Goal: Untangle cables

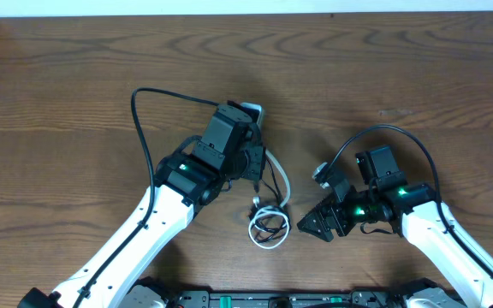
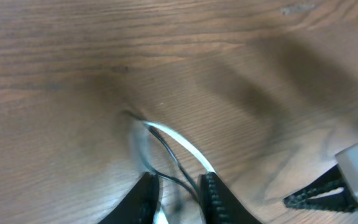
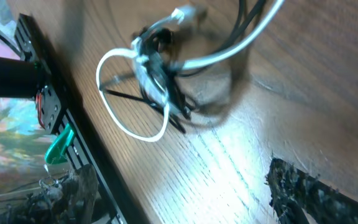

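The black and white cables lie in a small knotted bundle (image 1: pixel 268 227) near the table's front edge. It also shows in the right wrist view (image 3: pixel 157 74), with a white loop (image 3: pixel 114 106) hanging off it. A white strand (image 1: pixel 282 181) and a black strand rise from the bundle to my left gripper (image 1: pixel 261 174). In the left wrist view the left gripper (image 2: pixel 178 199) is partly open at the white strand (image 2: pixel 180 142) and the black strand (image 2: pixel 165 148). My right gripper (image 1: pixel 317 226) is open and empty just right of the bundle. Both of its fingers (image 3: pixel 294 190) show in the right wrist view.
The wooden table (image 1: pixel 418 77) runs out to the back and both sides. A black rail (image 3: pixel 48 99) lines the front table edge close to the bundle. The right gripper's finger (image 2: pixel 319 194) shows at the lower right of the left wrist view.
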You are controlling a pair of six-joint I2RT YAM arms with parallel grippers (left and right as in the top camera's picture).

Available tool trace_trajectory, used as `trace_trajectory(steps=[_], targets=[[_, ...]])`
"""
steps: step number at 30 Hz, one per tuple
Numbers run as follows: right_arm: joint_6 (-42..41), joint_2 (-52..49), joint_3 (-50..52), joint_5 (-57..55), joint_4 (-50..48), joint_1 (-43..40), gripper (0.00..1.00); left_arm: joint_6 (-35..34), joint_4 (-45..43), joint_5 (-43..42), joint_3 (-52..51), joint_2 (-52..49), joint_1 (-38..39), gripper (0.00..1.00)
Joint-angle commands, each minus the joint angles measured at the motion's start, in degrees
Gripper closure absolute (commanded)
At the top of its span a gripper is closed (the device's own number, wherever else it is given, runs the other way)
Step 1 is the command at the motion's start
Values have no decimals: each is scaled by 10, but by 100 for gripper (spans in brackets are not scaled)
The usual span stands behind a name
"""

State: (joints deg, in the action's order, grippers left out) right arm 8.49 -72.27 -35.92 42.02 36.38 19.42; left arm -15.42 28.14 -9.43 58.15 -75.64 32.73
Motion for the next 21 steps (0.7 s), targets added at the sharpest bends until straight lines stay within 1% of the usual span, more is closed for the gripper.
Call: trace_trajectory(steps=[1,2,3,5,8,10,14,16,17,18,21], targets=[[11,-1,2,-10,-4,1,15,-25,19,9,5,3,-3,60],[9,-1,2,-14,-4,1,14,-31,27,9,5,3,-3,53],[9,-1,2,-14,-3,1,14,-36,40,9,5,1,-2,49],[10,-1,2,-14,-5,1,13,-47,64,9,5,-2,-2,45],[10,-1,2,-18,-11,1,13,-53,99,-19,5,-9,-2,44],[7,-1,2,-38,-15,1,14,-53,109,-70,4,-17,-2,44],[-24,-1,2,-97,-21,1,16,-53,108,-154,4,-32,-2,45],[-60,-1,2,-152,-23,1,16,-55,109,-186,4,-42,-2,45],[-83,-1,2,-185,-24,1,16,-62,109,-197,4,-47,-2,48],[-125,-1,2,-238,-24,1,15,-74,111,-202,3,-54,-1,49],[-219,-1,2,-336,-23,1,10,-121,123,-202,3,-75,-1,50]])
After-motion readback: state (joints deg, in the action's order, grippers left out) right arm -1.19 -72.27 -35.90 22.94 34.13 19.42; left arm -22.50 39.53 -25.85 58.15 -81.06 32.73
